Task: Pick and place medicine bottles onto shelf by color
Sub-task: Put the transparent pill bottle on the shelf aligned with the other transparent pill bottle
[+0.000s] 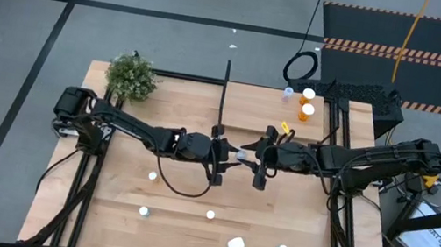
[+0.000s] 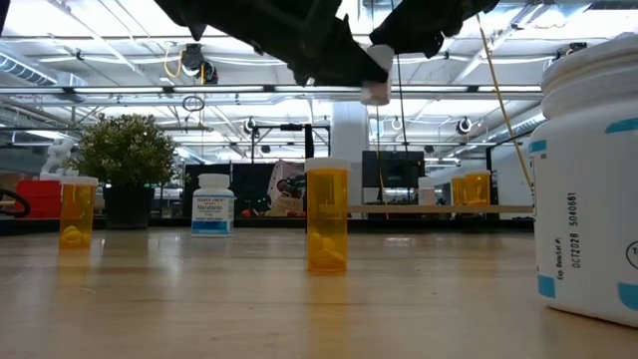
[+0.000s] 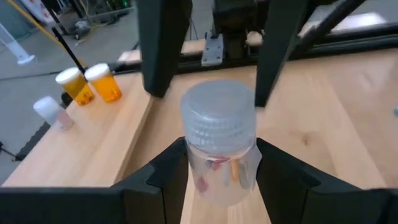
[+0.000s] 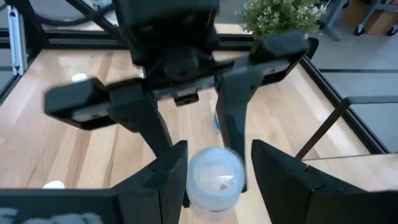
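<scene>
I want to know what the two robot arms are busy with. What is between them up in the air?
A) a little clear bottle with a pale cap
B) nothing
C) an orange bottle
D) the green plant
A: the left tool grips a small clear bottle with a pale ribbed cap, and the right tool has its fingers on either side of that bottle.

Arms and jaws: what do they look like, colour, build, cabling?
Both arms are black and slim-linked, with bulkier joint housings. The left gripper and right gripper each end in two flat, matte black jaws with angular edges. A black cable loops beneath the left arm; yellow accents show on the right arm.
</scene>
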{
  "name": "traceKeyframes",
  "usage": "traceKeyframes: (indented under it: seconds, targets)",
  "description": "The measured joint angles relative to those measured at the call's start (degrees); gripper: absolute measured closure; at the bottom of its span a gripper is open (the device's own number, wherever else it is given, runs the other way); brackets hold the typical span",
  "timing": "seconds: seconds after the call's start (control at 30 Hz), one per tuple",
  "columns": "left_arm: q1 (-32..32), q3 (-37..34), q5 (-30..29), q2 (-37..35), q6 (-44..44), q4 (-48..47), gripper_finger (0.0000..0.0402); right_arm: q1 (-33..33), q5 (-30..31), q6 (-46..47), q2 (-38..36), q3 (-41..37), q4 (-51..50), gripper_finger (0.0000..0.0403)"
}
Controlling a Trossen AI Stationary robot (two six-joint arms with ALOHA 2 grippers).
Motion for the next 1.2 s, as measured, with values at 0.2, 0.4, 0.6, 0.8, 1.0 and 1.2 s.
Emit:
traceKeyframes:
  seconds: [0.2,0.4,0.6,0.8,1.0,1.2]
  targets:
    - [0.42,0.07,-0.07,0.18,-0.29,1.11,0.0234,0.0,-0.01,-0.02,0.0,0.0,-1.42,0.0232]
    - [0.46,0.09,-0.07,0.17,-0.33,1.11,0.0234,-0.25,-0.01,-0.02,0.0,0.0,-1.7,0.0232]
    - [0.46,0.11,-0.09,0.17,-0.39,0.94,0.0234,-0.8,-0.23,-0.02,0.0,0.0,-3.08,0.0232]
    - [0.46,0.11,-0.04,0.17,-0.39,0.83,0.0234,-1.61,-2.96,-0.02,0.0,0.0,-3.06,0.024]
    - [0.46,0.11,0.04,0.17,-0.4,0.7,0.0234,-1.62,-2.99,-0.45,0.0,0.0,-3.09,0.0262]
    - [-0.12,0.11,-0.12,0.17,-1.56,0.67,0.0229,-1.62,-3.23,-0.45,0.0,0.0,-3.24,0.0254]
